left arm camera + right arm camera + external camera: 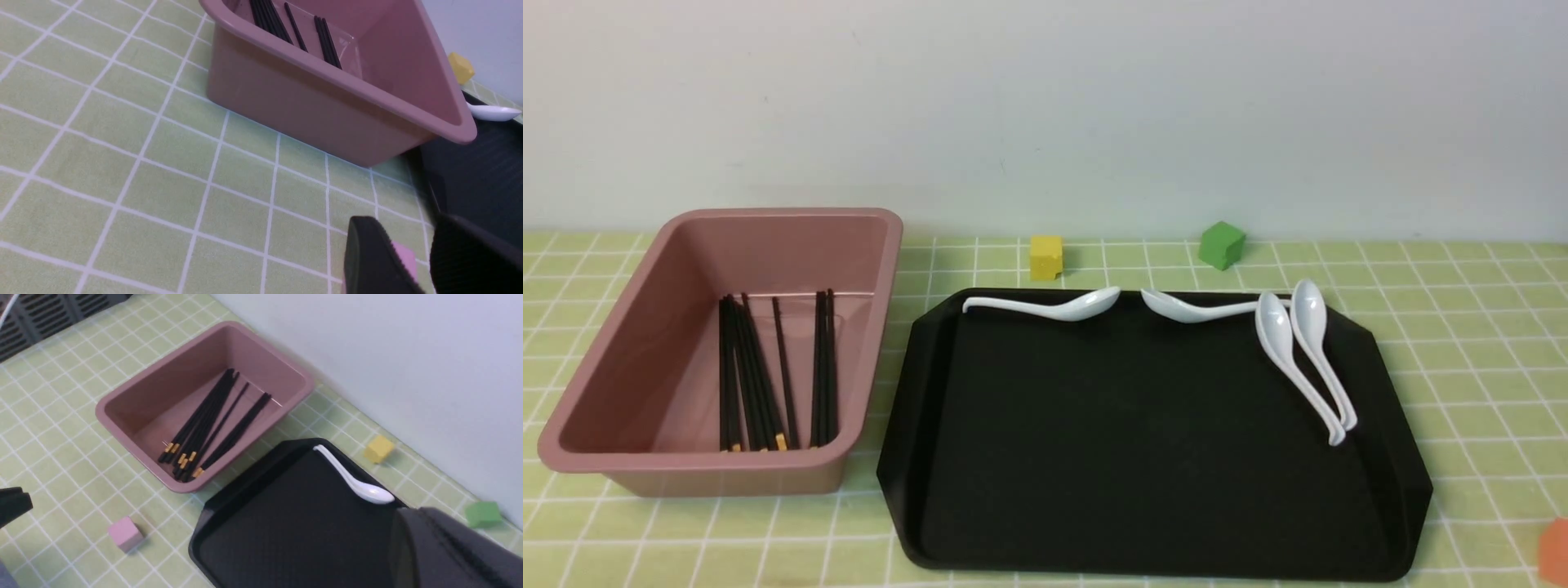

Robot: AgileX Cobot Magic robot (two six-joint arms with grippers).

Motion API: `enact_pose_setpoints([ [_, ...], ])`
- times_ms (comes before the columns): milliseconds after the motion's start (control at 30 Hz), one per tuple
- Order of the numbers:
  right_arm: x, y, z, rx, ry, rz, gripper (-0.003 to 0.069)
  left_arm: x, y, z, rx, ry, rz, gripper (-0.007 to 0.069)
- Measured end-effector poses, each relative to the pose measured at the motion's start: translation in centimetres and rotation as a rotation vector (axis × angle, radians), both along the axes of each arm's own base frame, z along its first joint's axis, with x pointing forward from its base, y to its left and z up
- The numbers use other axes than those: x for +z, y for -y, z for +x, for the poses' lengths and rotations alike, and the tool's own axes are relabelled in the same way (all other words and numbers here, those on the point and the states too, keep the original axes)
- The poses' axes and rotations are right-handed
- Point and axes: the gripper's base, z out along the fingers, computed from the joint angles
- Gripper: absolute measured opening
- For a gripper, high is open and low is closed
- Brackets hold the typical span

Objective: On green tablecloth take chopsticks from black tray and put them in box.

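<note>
Work is looking finished: left pincer (404, 232) is gaping empty above the green tablecloth (122, 163), right pincer (449, 547) is closed. Beyond, the black tray (1135, 457) is carrying only spoons (1307, 359); chopsticks (760, 384) are lying in the box (768, 215).

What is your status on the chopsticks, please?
Left gripper open, empty; right gripper closed. Chopsticks all in pink box; black tray holds only white spoons. Nothing in the way.

The left claw (421, 261) hangs low near the box (306, 102), its two black fingers (376, 261) parted. Both dark fingers of the right claw (412, 547) show, closed together.
</note>
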Motion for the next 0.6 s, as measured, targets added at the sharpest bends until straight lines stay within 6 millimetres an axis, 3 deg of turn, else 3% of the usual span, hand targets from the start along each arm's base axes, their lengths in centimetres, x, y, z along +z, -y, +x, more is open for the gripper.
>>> enact_pose_setpoints([
  [67,0.0,2.8,-3.7,-0.039,0.019,0.007,-0.0003,0.0,0.0,0.0,0.000,0.000,0.000,0.0239],
  [133,-0.5,4.0,-5.3,-0.057,0.026,0.013,-0.0004,0.0,0.0,0.0,0.000,0.000,0.000,0.0239],
  [233,-4.4,7.6,-10.3,-0.107,0.141,0.148,-0.0004,0.0,0.0,0.0,0.000,0.000,0.000,0.0239],
  [300,-6.2,8.4,-11.6,-0.115,0.233,0.262,-0.0004,0.0,0.0,0.0,0.000,0.000,0.000,0.0239],
  [433,-13.7,9.1,-12.7,-0.133,0.317,0.469,-0.0004,0.0,0.0,0.0,0.000,0.000,0.000,0.0239],
  [533,-16.4,9.0,-12.5,-0.145,0.297,0.493,-0.0004,0.0,0.0,0.0,0.000,0.000,0.000,0.0239],
  [600,-16.8,9.0,-12.4,-0.148,0.298,0.494,-0.0002,0.0,0.0,0.0,0.000,0.000,0.000,0.0239],
])
